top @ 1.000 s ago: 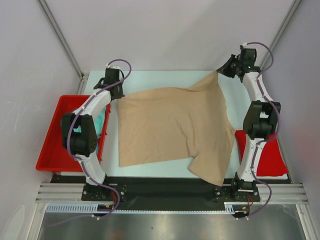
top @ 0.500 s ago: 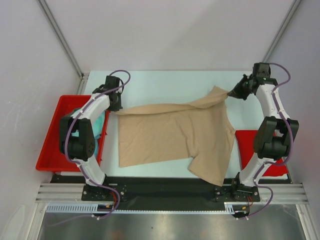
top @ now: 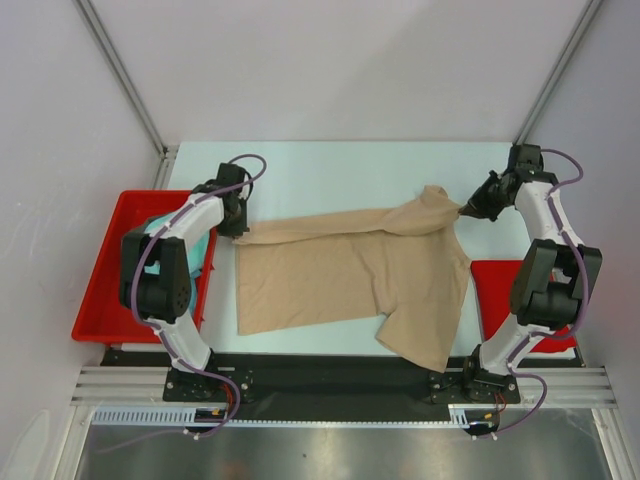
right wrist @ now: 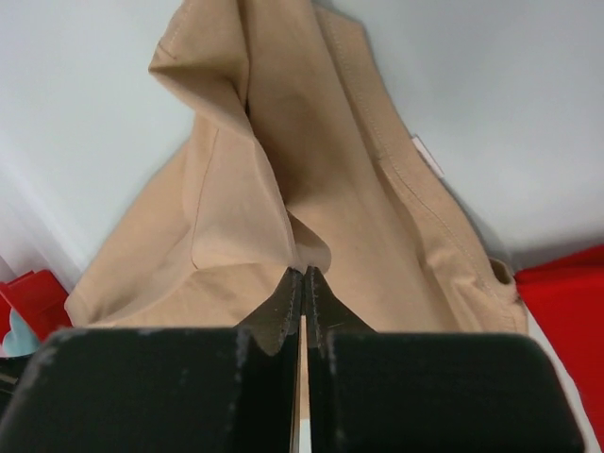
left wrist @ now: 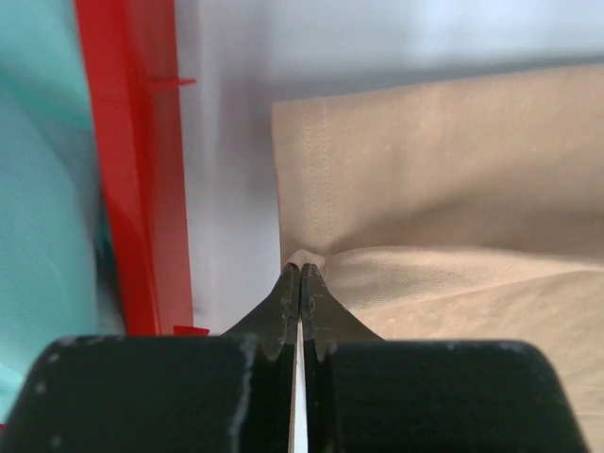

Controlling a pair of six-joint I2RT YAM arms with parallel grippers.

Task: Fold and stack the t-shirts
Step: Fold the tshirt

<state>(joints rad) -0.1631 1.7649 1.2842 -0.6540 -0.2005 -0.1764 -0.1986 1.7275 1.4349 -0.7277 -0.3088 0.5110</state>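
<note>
Top view first: the tan t-shirt [top: 350, 275] is spread on the counter [top: 330, 170] and pulled taut between the two tools. Its far-left corner is pinched in the left tool [top: 238, 228], jaws clamped on cloth. Its far-right corner is held the same way in the right tool [top: 466, 208]. Outboard of the left tool a red tray [top: 100, 290] is seen, with a teal t-shirt [top: 203, 243] inside. A red mat [top: 492, 290] lies behind the right tool, toward its base.

Left wrist now: a small pucker of tan cloth is gripped at the closed tips, with the hemmed edge flat just ahead and the tray wall to the left.

Right wrist: a bunched ridge of the shirt is nipped between closed tips, and the rest is draped ahead.
</note>
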